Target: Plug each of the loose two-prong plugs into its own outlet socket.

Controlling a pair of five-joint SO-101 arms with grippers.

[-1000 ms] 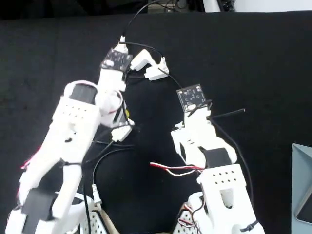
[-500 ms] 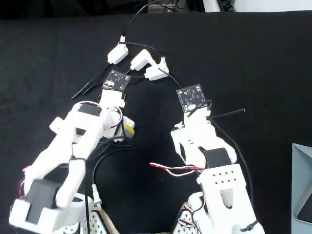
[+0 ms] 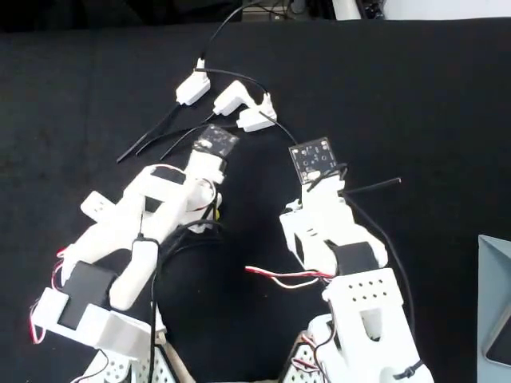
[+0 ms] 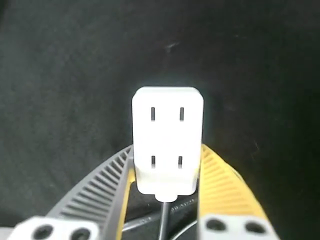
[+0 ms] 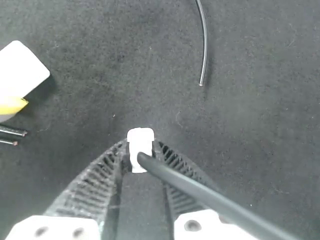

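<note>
Well under way, gripping the outlet socket in the left gripper, pinching one plug in the right gripper — not yet mated, with other white connectors already mated beyond

Three corded pieces clustered — table's far side

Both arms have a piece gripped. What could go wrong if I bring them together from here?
The left gripper pinches the outlet socket only at its cord end, so insertion force may pivot it between the fingers.
The right gripper holds the plug with its cable lying across the fingers; cable drag could twist it, and its prongs are hidden.
Loose wires lie beside the left arm and might snag.
</note>
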